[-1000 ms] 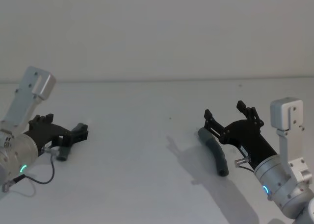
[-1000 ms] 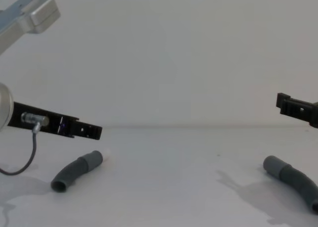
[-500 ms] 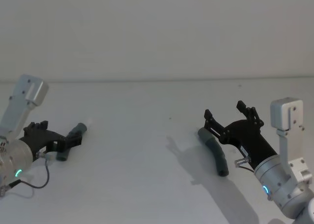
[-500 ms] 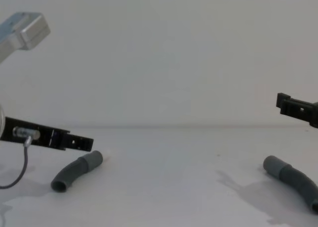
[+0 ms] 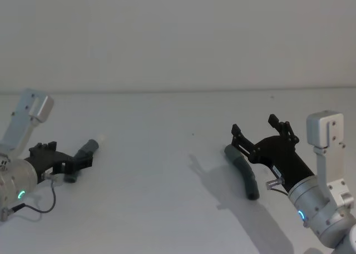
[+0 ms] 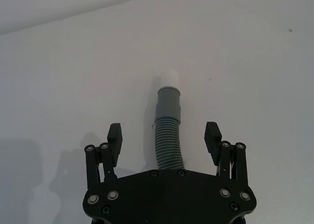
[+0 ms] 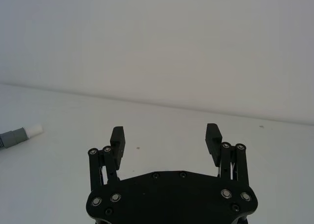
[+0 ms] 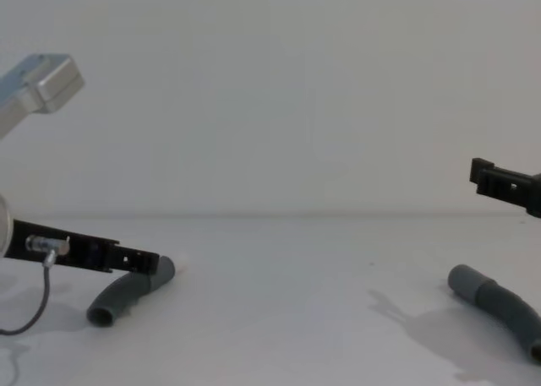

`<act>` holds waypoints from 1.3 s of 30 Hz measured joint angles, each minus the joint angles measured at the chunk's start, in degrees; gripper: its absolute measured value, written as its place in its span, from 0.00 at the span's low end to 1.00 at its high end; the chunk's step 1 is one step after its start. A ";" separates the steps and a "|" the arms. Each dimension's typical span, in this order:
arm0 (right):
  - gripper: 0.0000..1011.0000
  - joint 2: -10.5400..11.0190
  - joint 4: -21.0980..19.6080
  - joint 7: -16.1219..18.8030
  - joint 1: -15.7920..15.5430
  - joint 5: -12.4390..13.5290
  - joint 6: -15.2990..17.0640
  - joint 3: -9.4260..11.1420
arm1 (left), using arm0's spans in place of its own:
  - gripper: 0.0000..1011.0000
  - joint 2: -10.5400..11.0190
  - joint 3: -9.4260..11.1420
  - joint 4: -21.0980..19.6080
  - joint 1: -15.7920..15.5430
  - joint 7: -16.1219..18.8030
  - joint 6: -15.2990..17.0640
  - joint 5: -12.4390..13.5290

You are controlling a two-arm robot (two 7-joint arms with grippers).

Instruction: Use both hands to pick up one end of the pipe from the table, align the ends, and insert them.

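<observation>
Though corrugated, smooth-cuffed white-tipped pipe [image 6: 168,133]

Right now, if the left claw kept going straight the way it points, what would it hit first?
Probably the grey hose with the white tip: it lies between the left gripper's open fingers, running along that line. How low the gripper sits is unclear.
</observation>
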 joint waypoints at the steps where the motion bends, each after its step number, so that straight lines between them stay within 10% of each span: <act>1: 0.99 0.00 0.00 0.00 0.00 0.00 0.00 0.00 | 0.99 -0.02 0.06 0.32 -0.17 -0.30 -0.09 -0.04; 39: 0.99 0.00 0.00 0.00 0.00 0.00 0.00 0.00 | 0.99 -0.89 3.56 10.13 -7.02 -5.90 2.11 1.95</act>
